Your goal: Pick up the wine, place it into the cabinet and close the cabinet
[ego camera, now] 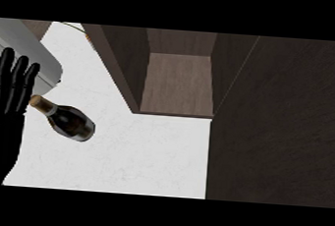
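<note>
1. The dark door panel [286, 123] filled the right side of the view. I judged it to be the cabinet door swung wide, leaving the opening free for loading.
2. The white bench [138, 157] ran from the left to the door's edge and carried the task's thing.
3. The cabinet [178, 81] stood open at far centre with a bare wooden floor inside. Nothing showed in it, so the placing was not yet done.
4. The left hand [4, 98] showed at the left edge, fingers straight and spread, pointing far, holding nothing. It read as resting. The right hand was out of view.
5. A pale grey rounded object [22, 45] sat at far left, partly behind the hand. I could not identify it.
6. The wine [69, 121] was on the bench, left of centre and well apart from the cabinet.
   - Its neck pointed far-left, just beside the left hand's fingers; contact could not be told.
   - Whether it stood or lay was unclear.
   - Being so near, that hand looked the likelier one for the pickup.
</note>
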Tool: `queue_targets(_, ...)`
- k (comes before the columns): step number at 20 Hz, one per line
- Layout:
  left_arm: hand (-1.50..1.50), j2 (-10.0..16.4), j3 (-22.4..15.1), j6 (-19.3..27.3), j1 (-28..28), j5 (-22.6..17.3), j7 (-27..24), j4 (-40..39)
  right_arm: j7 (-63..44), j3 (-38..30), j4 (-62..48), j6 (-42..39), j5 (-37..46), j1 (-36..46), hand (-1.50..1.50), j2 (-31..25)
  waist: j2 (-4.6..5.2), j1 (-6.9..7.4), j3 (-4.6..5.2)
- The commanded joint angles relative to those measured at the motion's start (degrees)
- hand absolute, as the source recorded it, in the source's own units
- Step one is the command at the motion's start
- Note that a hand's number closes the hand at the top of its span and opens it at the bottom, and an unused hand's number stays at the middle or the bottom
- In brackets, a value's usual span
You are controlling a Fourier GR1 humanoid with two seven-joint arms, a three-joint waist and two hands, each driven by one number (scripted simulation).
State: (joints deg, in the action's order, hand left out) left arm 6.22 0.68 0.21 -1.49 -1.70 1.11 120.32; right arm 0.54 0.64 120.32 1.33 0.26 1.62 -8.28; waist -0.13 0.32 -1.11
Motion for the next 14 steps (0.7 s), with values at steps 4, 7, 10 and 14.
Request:
queue_targets(4, -1.50, 10.1, 9.2, -18.9, 1.8, -19.5, -7.1, -6.4, -0.7, 2.1, 3.6, -0.2, -0.5, -5.1, -1.50, 1.8, 0.14, -0.43, 1.26)
queue_targets(7, -1.50, 8.9, 5.7, -24.4, 5.5, -28.6, -2.4, -10.9, -3.5, 8.0, 5.6, -6.1, -4.6, -7.6, -1.50, 0.7, 0.12, -0.64, 1.34)
queue_targets(10, -1.50, 14.7, 11.6, -30.4, 5.8, -39.0, -0.1, -14.9, -7.3, 7.1, 11.8, -7.9, -8.0, -9.6, -1.50, -1.5, -0.11, -0.86, 1.23)
queue_targets(14, -1.50, 20.4, 15.4, -29.6, 3.1, -49.8, 7.6, -12.7, -19.6, 9.2, 20.5, -4.3, -7.5, -6.8, -1.50, -1.3, -0.04, -0.26, 1.15)
